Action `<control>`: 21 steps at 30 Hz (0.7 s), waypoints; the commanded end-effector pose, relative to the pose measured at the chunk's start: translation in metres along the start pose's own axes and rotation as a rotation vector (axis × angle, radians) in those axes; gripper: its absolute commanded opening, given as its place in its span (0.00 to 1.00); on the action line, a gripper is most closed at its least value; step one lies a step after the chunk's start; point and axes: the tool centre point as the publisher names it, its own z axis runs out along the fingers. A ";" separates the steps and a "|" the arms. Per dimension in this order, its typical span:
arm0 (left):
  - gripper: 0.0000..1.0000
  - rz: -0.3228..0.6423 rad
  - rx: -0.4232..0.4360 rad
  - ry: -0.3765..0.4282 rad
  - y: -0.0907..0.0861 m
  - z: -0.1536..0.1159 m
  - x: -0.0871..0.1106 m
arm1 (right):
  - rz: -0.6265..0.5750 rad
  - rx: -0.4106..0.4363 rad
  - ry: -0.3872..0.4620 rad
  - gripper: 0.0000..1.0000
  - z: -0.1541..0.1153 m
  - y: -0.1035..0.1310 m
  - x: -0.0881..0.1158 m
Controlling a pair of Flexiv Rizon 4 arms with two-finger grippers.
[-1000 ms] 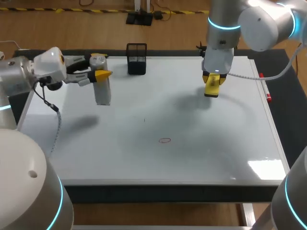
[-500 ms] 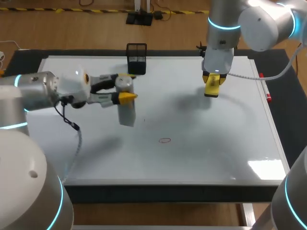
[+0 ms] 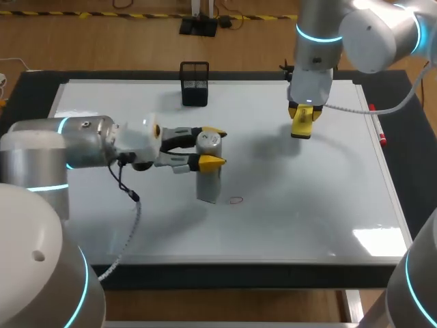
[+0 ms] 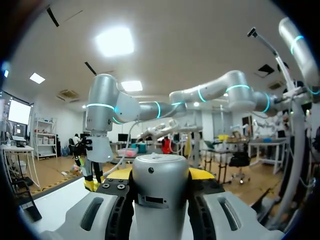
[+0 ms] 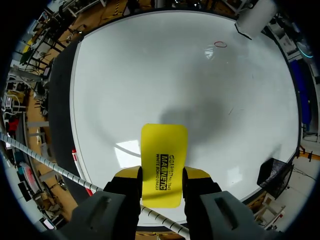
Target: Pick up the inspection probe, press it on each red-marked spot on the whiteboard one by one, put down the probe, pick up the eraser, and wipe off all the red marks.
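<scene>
1. Inspection probe [image 3: 208, 174]: a grey cylinder, held upright in the left hand [image 3: 214, 145] over the whiteboard [image 3: 307, 205], left of the board's middle.
2. The left hand grips the probe near its upper end, with one yellow-tipped finger on each side. In the left wrist view the probe [image 4: 161, 200] fills the gap between the two fingers.
3. The probe's lower end is just beside the red mark [image 3: 235, 200], on the left arm's side of it and not over it. Cannot tell whether the tip touches the board.
4. The red mark is one small ring outline near the board's middle, toward the front edge. The right wrist view shows it [image 5: 220, 44] with the probe [image 5: 255, 17] close by.
5. Eraser [image 3: 302, 123]: yellow, clamped in the right hand [image 3: 304, 117] above the far right part of the board, well apart from the mark. In the right wrist view it [image 5: 164, 165] sticks out ahead of the fingertips, with both fingers against its sides and its shadow on the board beyond.
6. A black mesh holder [image 3: 194, 84] stands at the board's far edge. A red marker [image 3: 377, 130] lies just beside the right edge.
7. The whiteboard lies flat on the bench [image 3: 225, 275].
</scene>
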 end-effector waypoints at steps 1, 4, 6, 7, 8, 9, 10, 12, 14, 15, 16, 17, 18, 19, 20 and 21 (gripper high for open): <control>0.00 -0.003 0.013 -0.002 0.008 0.015 -0.004 | -0.002 0.002 0.002 0.00 -0.001 0.000 0.001; 0.00 0.000 0.019 -0.006 0.012 0.023 -0.004 | -0.002 0.002 0.002 0.00 -0.001 0.000 0.001; 0.00 0.000 0.023 -0.009 0.015 0.028 -0.004 | -0.002 0.002 0.002 0.00 -0.001 0.000 0.001; 0.00 -0.004 0.030 -0.007 0.016 0.030 -0.005 | -0.002 0.002 0.002 0.00 -0.001 0.000 0.001; 0.00 -0.005 0.031 -0.008 0.017 0.031 -0.005 | -0.002 0.002 0.002 0.00 -0.001 0.000 0.001; 0.00 -0.006 0.031 -0.009 0.018 0.033 -0.005 | -0.002 0.002 0.002 0.00 -0.001 0.000 0.001; 0.00 -0.009 0.029 -0.008 0.019 0.035 -0.006 | -0.002 0.002 0.002 0.00 -0.001 0.000 0.001; 0.00 -0.001 0.008 -0.011 0.022 0.039 -0.006 | -0.002 0.002 0.002 0.00 -0.001 0.000 0.001; 0.00 -0.005 0.013 -0.011 0.024 0.041 -0.008 | -0.002 0.002 0.002 0.00 -0.001 0.000 0.001; 0.00 -0.003 0.011 -0.014 0.025 0.042 -0.009 | -0.002 0.002 0.002 0.00 -0.001 0.000 0.001; 0.00 -0.005 0.011 -0.016 0.027 0.042 -0.012 | -0.002 0.002 0.002 0.00 -0.001 0.000 0.001; 0.00 -0.007 0.015 -0.018 0.028 0.042 -0.014 | -0.002 0.002 0.002 0.00 -0.001 0.000 0.001; 0.00 -0.004 0.016 -0.022 0.029 0.043 -0.015 | -0.002 0.002 0.002 0.00 -0.001 0.000 0.001; 0.00 -0.004 0.018 -0.023 0.030 0.044 -0.016 | -0.002 0.002 0.002 0.00 -0.001 0.000 0.001; 0.00 -0.010 0.026 -0.025 0.031 0.044 -0.018 | -0.002 0.002 0.002 0.00 -0.001 0.000 0.001; 0.00 -0.010 0.026 -0.026 0.032 0.045 -0.019 | -0.002 0.002 0.002 0.00 -0.001 0.000 0.001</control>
